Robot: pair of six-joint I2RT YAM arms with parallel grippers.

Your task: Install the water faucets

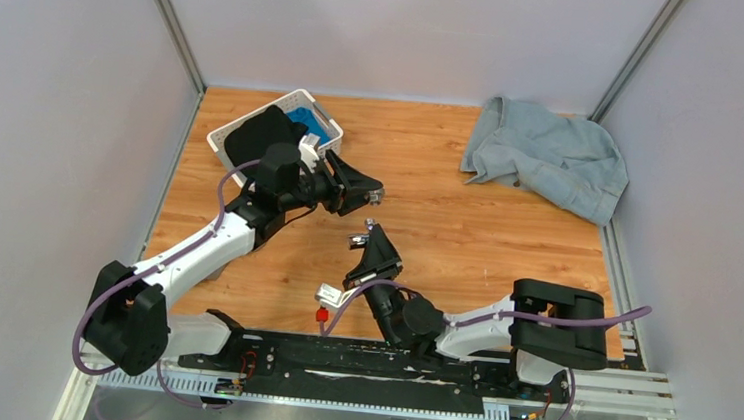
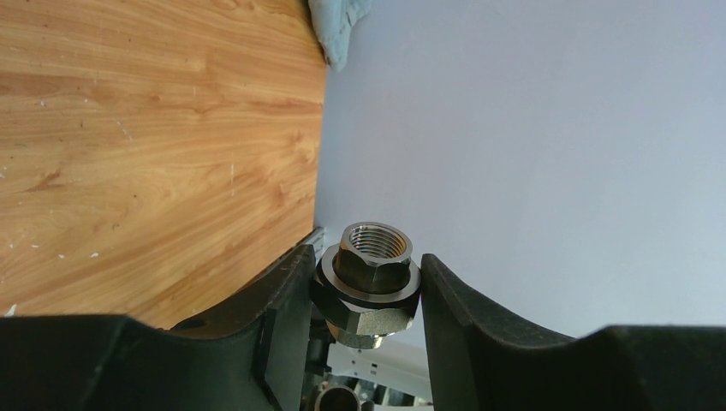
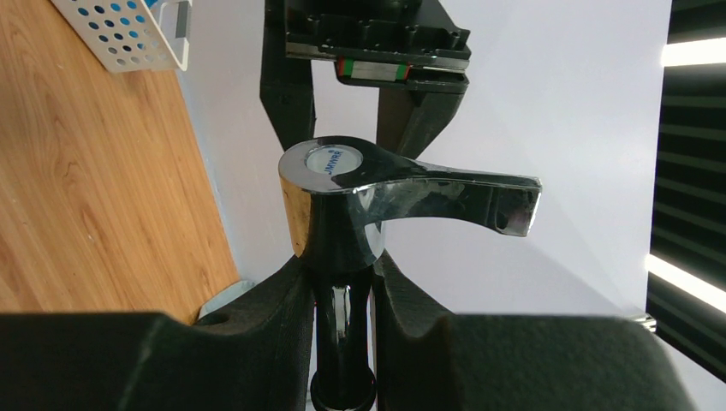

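Observation:
The water faucets are in two parts, one in each gripper, above the wooden table [image 1: 466, 238]. My left gripper [image 2: 368, 287] is shut on a stubby grey hexagonal threaded fitting [image 2: 373, 265], its open threaded end facing up towards the camera. My right gripper [image 3: 347, 287] is shut on the stem of a shiny chrome tap [image 3: 351, 201], whose lever handle points right. In the top view the left gripper [image 1: 373, 192] and the right gripper [image 1: 370, 234] face each other mid-table, a short gap between the two parts. The tap [image 1: 359, 239] shows as a small silver glint.
A white perforated basket [image 1: 255, 121] with blue and black contents stands at the back left, behind the left arm. A crumpled denim garment [image 1: 548, 159] lies at the back right. Grey walls close in the table on three sides.

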